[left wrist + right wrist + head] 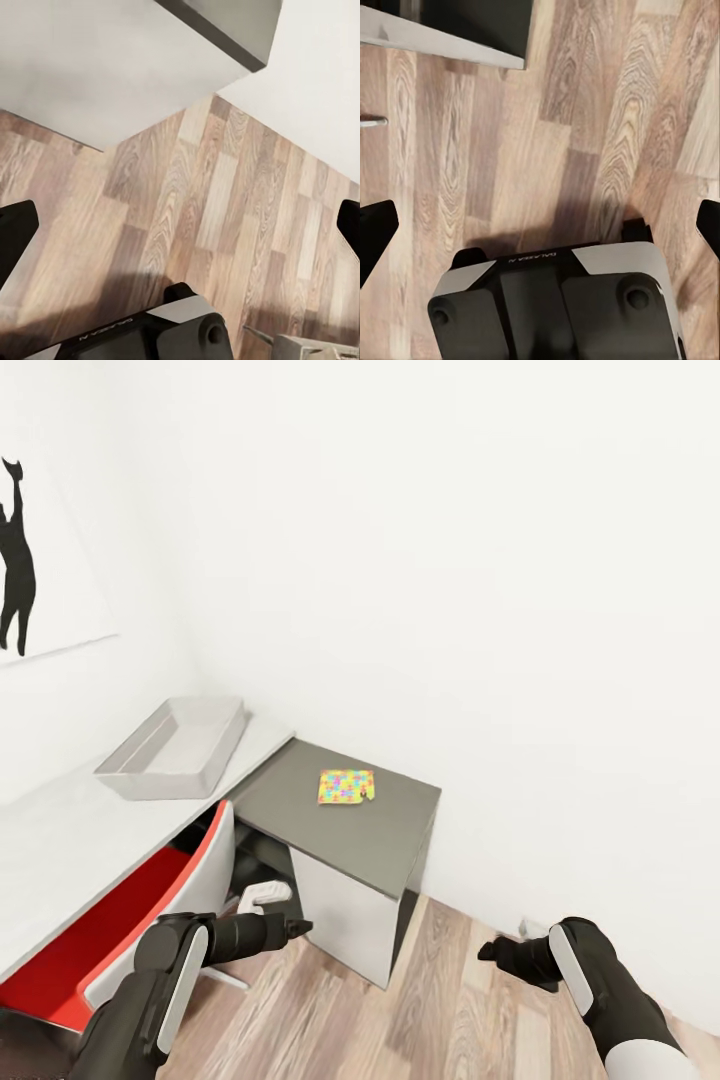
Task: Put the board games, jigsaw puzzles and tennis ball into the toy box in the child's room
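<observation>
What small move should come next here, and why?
Probably roll closer to the desk and raise the right tool toward the jigsaw puzzle. The puzzle lies flat on the dark grey desk part, outside the toy box, and both open tools, left and right, hang low over the floor.

**Cut off and hidden**

The black silhouette sports picture (pixel 18 555) is cropped by the head view's left edge. The light grey slant-sided toy box (pixel 178 748) shows much of its interior floor over its near wall. The red-seated white chair (pixel 150 900) sits partly under the light grey desk top (pixel 60 850).
</observation>
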Motion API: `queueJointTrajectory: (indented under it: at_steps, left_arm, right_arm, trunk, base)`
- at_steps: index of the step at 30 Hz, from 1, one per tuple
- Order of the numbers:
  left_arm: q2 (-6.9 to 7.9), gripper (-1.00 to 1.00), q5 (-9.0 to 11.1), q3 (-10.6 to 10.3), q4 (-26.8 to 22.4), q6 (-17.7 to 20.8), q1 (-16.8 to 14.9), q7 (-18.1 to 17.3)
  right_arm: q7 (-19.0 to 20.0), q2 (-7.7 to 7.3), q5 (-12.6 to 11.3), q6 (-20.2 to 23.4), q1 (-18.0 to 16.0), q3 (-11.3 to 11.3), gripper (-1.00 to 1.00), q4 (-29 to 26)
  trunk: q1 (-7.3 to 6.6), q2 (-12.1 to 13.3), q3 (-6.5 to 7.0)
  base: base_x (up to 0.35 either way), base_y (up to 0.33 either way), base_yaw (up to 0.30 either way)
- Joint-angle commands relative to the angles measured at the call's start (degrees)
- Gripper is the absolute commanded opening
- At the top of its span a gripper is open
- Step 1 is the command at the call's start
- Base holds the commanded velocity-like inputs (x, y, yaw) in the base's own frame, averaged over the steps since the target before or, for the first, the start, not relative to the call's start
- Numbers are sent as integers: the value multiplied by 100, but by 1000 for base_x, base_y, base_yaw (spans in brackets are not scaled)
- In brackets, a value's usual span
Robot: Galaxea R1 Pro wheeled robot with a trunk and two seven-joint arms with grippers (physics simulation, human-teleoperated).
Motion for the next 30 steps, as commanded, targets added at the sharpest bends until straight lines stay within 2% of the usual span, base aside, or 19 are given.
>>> queueJointTrajectory:
  at_steps: [1, 20, 30]
  left_arm:
    - [-7, 100, 33, 14, -2, 47, -7, 4]
    - [-7, 100, 34, 14, -4, 47, -7, 4]
    - [34, 100, 76, 64, -106, 47, -7, -41]
  right_arm:
    - [45, -1, 32, 24, -3, -11, 100, -5]
    - [44, -1, 32, 24, -3, -11, 100, -5]
    - [76, -1, 21, 34, 2, -12, 100, -38]
  trunk:
    - [6, -12, -12]
    - [6, -12, -12]
    - [6, -12, -12]
  base:
    - [230, -212, 290]
    - [185, -189, 291]
    - [48, -53, 292]
